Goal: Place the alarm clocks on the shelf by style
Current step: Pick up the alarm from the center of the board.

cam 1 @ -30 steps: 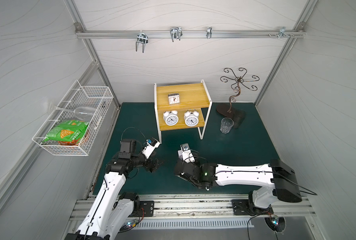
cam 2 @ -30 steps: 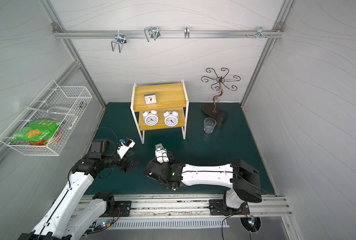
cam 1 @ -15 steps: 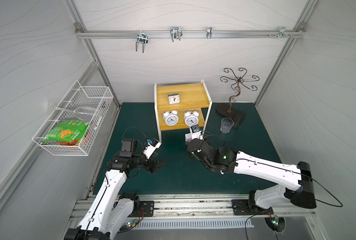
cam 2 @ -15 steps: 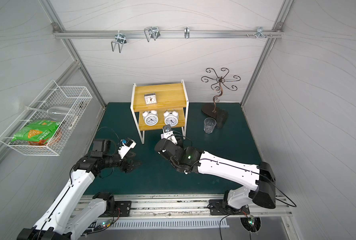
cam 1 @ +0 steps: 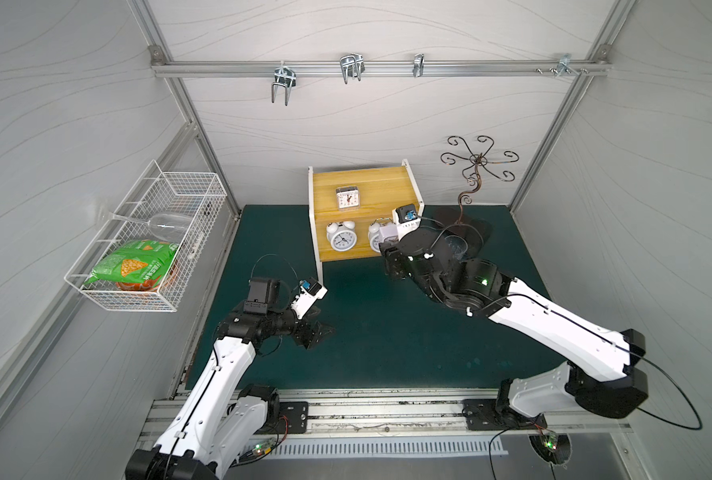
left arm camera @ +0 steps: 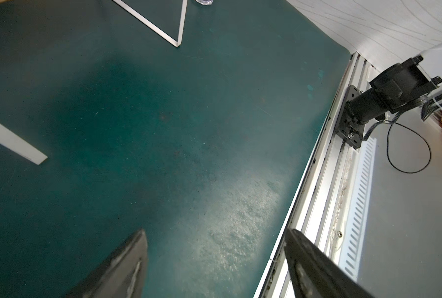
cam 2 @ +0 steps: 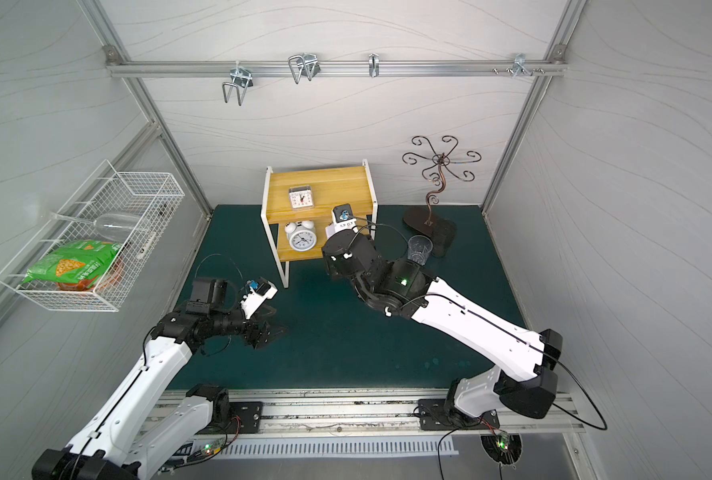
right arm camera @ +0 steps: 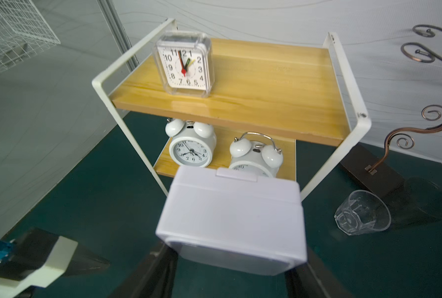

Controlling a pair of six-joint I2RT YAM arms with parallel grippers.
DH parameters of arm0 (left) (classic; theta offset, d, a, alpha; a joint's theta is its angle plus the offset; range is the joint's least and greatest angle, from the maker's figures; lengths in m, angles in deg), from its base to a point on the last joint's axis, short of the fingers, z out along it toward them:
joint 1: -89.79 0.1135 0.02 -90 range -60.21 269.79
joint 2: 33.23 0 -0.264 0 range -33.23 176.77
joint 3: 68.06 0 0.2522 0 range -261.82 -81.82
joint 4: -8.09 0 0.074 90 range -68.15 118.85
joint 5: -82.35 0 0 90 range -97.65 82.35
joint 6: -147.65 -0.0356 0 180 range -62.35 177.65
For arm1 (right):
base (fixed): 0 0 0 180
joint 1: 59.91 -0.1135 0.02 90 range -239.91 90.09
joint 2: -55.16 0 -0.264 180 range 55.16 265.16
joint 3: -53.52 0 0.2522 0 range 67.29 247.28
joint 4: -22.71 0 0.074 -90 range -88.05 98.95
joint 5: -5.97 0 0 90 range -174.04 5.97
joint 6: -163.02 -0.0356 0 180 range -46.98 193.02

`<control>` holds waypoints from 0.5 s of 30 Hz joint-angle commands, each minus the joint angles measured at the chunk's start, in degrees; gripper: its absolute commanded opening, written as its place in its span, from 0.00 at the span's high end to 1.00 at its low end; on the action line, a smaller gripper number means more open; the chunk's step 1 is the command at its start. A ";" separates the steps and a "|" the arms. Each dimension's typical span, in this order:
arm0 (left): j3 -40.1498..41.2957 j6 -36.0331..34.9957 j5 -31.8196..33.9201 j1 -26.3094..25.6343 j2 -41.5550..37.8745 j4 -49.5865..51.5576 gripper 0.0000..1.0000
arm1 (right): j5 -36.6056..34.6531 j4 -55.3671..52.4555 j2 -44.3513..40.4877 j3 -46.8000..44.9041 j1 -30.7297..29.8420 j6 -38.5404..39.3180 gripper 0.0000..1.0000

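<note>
On the shelf: a two-tier rack of yellowish wooden boards in a thin white metal frame [right arm camera: 266, 77] carried a transparent-cased square clock [right arm camera: 185, 64] on the left part of its upper board. Two round white twin-bell clocks [right arm camera: 190, 152] stood side by side on the lower board.
Right gripper: the right gripper [right arm camera: 231, 260] had its fingers clamped on a white square plastic clock [right arm camera: 231, 219]. It was carried clear of the mat, just in front of the lower board and the right-hand bell clock. I could not tell whether it touched either.
Left gripper: the left gripper [left arm camera: 216, 233] hung over the dark green mat [left arm camera: 163, 116], well apart from the rack, with its fingers spread wide and nothing between them.
Step in hand: by my reckoning, bringing the last clock to the rack, with three already placed.
Next move: I judged the clock needed raising above the upper board's front edge. It would then be set upright on the bare stretch right of the transparent clock, squares together, before the fingers let go.
Watch for: the board's edge, the frame's right post, and a clear faceted drinking glass [right arm camera: 363, 216] on the mat near the rack's right leg.
</note>
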 commanded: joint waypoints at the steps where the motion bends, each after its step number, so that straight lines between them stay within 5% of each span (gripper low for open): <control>1: -2.28 -0.82 -0.13 -0.61 0.17 -0.45 0.14 | 2.58 -2.27 1.58 3.47 2.40 2.73 0.41; 15: -1.84 -0.64 0.36 -0.94 0.08 -0.41 0.15 | 10.19 -2.95 10.94 16.73 11.98 5.75 0.41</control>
